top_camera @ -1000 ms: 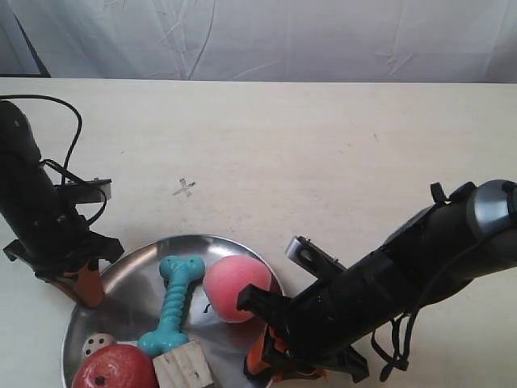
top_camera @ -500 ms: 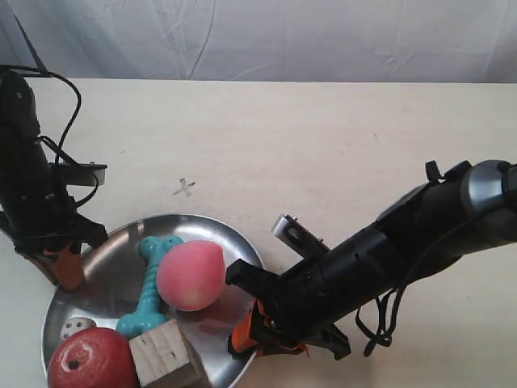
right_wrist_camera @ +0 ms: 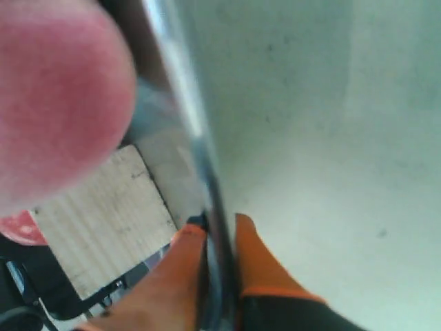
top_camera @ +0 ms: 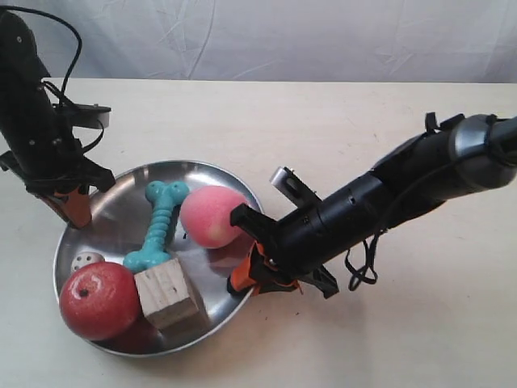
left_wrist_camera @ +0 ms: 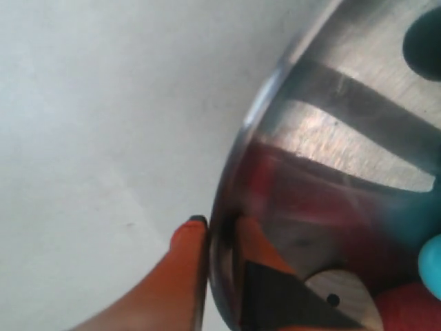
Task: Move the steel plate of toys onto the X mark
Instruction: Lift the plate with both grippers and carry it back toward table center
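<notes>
The steel plate (top_camera: 121, 217) is held at two sides and tilts slightly. On it lie the red fruit (top_camera: 98, 299), the pink peach (top_camera: 212, 216), the turquoise bone (top_camera: 157, 226), the wooden cube (top_camera: 168, 297) and the dotted die (top_camera: 85, 260). My left gripper (top_camera: 74, 212) (left_wrist_camera: 213, 231), on the arm at the exterior view's left, is shut on the plate's rim (left_wrist_camera: 238, 148). My right gripper (top_camera: 250, 279) (right_wrist_camera: 219, 224) is shut on the opposite rim (right_wrist_camera: 186, 103), close to the peach (right_wrist_camera: 55, 89) and cube (right_wrist_camera: 103, 221). The X mark does not show; the plate covers where it was.
The pale table (top_camera: 323, 121) stretches out around the plate. A white cloth backdrop (top_camera: 283, 36) hangs along its far edge. Cables trail from the arm at the exterior view's left (top_camera: 32, 113) and from the arm at the exterior view's right (top_camera: 420, 186).
Both arms have carried the plate toward the table's far side, over the spot where the X mark showed. The toys have slid about; the peach rolled toward the right gripper.
</notes>
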### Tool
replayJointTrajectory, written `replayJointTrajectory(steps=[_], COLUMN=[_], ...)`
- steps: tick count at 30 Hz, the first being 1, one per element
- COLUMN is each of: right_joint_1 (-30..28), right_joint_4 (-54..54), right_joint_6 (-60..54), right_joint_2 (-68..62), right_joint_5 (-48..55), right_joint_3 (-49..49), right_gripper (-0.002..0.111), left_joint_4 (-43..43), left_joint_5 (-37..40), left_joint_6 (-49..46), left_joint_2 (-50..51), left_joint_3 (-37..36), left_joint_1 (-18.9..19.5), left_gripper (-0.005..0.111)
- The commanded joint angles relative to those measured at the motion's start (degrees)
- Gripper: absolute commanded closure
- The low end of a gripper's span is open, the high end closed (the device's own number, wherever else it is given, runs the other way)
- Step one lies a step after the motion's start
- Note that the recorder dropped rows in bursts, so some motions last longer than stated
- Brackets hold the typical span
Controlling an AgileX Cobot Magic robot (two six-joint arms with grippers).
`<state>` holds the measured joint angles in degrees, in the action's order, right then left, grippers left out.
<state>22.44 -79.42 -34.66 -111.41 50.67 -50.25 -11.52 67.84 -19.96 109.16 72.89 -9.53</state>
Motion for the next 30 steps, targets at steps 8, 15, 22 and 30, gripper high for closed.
replayJointTrajectory(steps=[8,15,22,30], right_joint_1=[-0.88,-5.13,-6.93,-6.98], right_joint_4=[-0.45,5.60,7.80,14.08], right_joint_6=[5.67,11.45,11.59,12.86], right_joint_2=[-13.02,-18.76,-22.72,-23.11], right_joint_5=[5.53,3.55,2.62,1.22], right_joint_3=[-21.40,-29.40,-33.28,-33.50], right_gripper=[0.109,0.109,0.109,0.109], left_joint_4=[-5.61,-5.73,-5.62,-5.98], left_joint_5=[2.13,2.13,2.13,2.13], left_joint_6=[2.76,2.92,2.92,3.86], left_joint_2=[11.30,18.41,21.91,22.16], left_joint_3=[18.02,25.49,27.94,28.25], left_joint_1=[-1.03,-1.03,-1.03,-1.03], left_gripper=[0.107,0.107,0.107,0.107])
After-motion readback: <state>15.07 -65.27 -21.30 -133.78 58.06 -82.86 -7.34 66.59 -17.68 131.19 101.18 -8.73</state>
